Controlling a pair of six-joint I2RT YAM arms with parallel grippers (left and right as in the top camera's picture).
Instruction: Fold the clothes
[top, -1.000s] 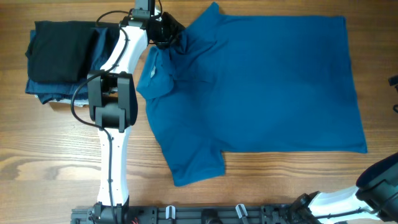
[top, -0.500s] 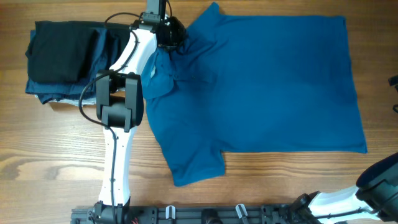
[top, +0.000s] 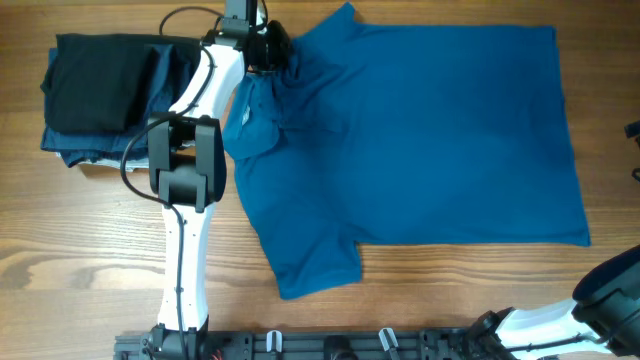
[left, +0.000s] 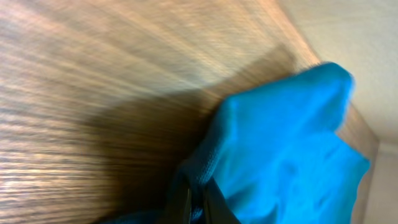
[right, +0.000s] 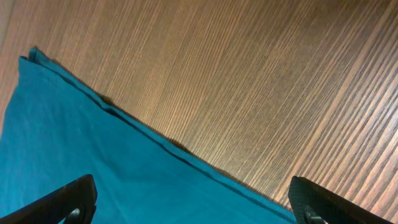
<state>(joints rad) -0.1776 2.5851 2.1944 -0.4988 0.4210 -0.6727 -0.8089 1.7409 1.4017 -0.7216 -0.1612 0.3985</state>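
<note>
Blue soft short-sleeved polo shirt lies spread on the wooden table, left gripper pinching bunched fabric beside the collar, right gripper spread wide; lift gently, fold inward without dragging.

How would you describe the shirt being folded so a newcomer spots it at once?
On the wooden table, look at the large garment spread flat across the middle and right. It is a bright blue short-sleeved polo shirt, pinched near the collar by the left gripper. The folded stack at the far left is black and dark navy instead.
</note>
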